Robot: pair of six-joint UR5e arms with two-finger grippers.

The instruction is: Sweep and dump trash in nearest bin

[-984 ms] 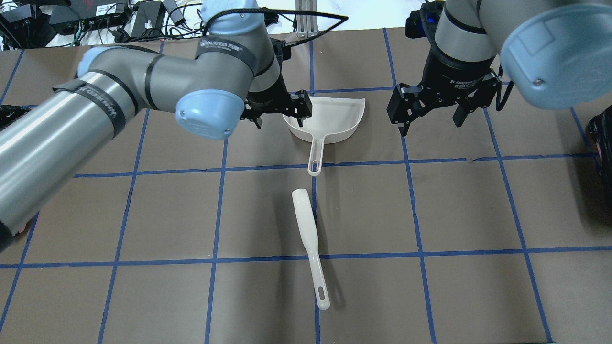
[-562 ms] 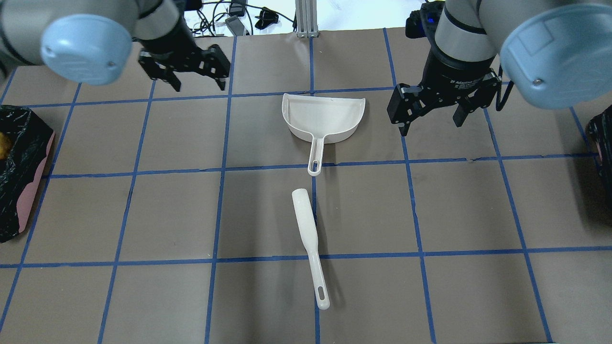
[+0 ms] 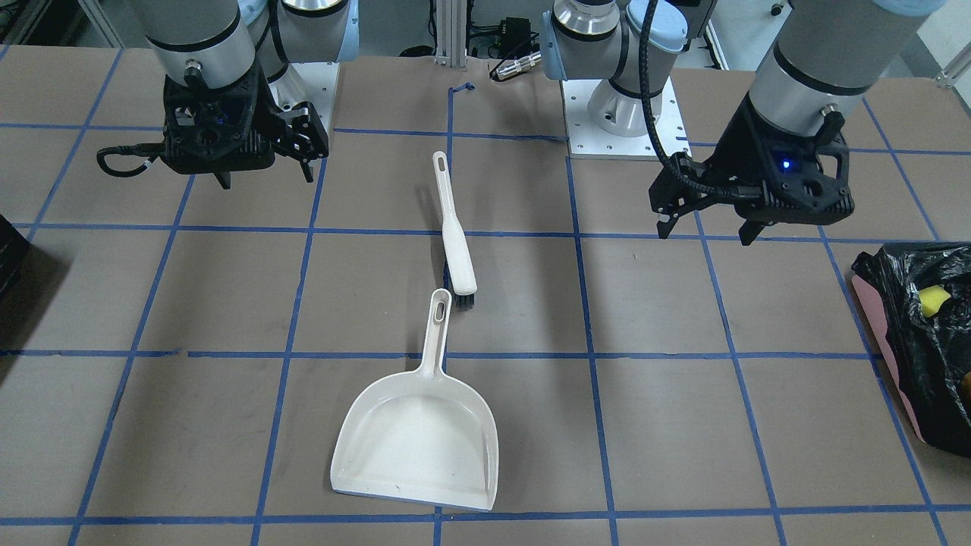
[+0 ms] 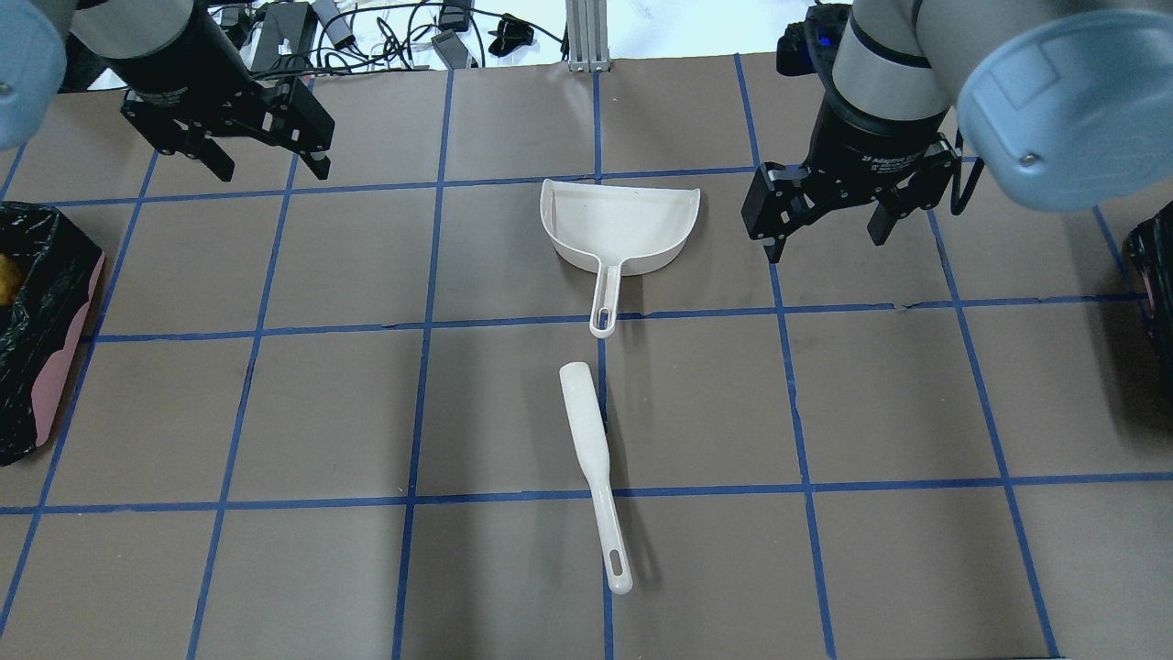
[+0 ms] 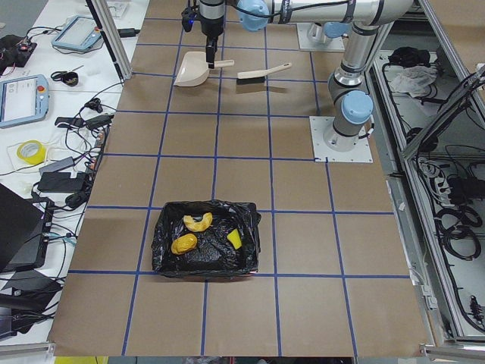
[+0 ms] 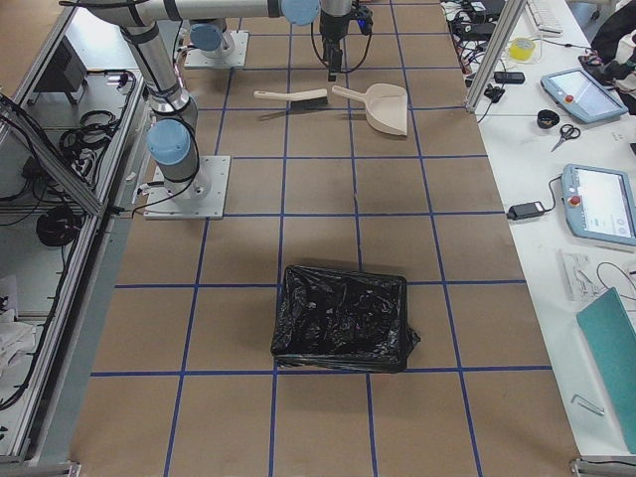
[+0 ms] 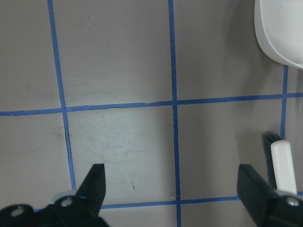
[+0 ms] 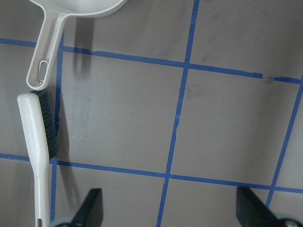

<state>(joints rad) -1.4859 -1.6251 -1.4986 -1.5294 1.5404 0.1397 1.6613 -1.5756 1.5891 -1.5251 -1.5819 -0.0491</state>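
The pink-sided bin (image 4: pixel 64 348) with a crinkly black bag stands at the table's left end and also shows in the front view (image 3: pixel 887 334). In the exterior left view the bin (image 5: pixel 163 243) holds a golden-brown lump (image 5: pixel 184 243), a curved yellow wedge (image 5: pixel 198 221) and a small yellow piece (image 5: pixel 235 240). My left gripper (image 4: pixel 272 170) is open and empty, above the table's far left, well clear of the bin. My right gripper (image 4: pixel 827 240) is open and empty, just right of the white dustpan (image 4: pixel 623 225). The dustpan looks empty.
A white brush (image 4: pixel 586 440) lies just in front of the dustpan's handle, near the table's middle. A second black bin (image 4: pixel 1156 275) stands at the table's right end. Cables and electronics (image 4: pixel 302 27) lie beyond the far edge. Blue tape lines mark a grid on the brown table.
My left arm has swung from over the dustpan's left side away to the far left of the table, uncovering the bin. The dustpan, brush and right arm have not moved.
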